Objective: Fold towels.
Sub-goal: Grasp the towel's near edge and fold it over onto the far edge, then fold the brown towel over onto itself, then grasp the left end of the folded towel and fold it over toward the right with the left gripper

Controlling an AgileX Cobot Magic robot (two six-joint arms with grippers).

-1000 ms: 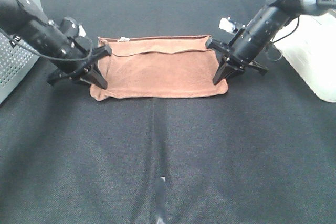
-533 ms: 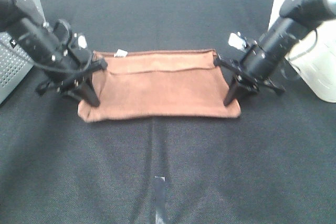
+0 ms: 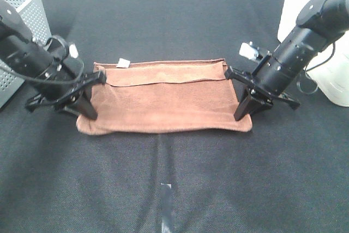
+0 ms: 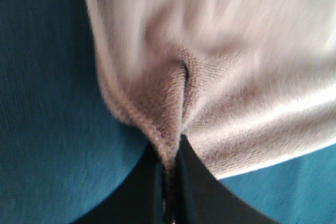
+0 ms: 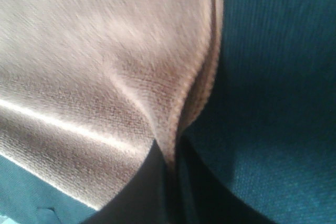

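Note:
The rust-brown towel [image 3: 163, 99] lies on the black table, doubled lengthwise, with its small white tag [image 3: 124, 63] on the far edge, left of centre. My left gripper [image 3: 89, 113] is shut on the towel's left end near the front corner. My right gripper [image 3: 240, 114] is shut on the right end near the front corner. In the left wrist view the towel's hem [image 4: 157, 124] is pinched between the dark fingers [image 4: 199, 182]. In the right wrist view the hemmed edge [image 5: 184, 103] is pinched in the same way between the fingers [image 5: 142, 187].
A grey perforated basket [image 3: 24, 4] stands at the back left. A white container [image 3: 335, 75] stands at the right edge. A strip of grey tape [image 3: 166, 205] marks the table's front middle. The black cloth table [image 3: 174, 178] stretches in front of the towel.
Both grippers have moved toward the table's front, dragging the towel with them. They have also spread apart, pulling the towel straighter.

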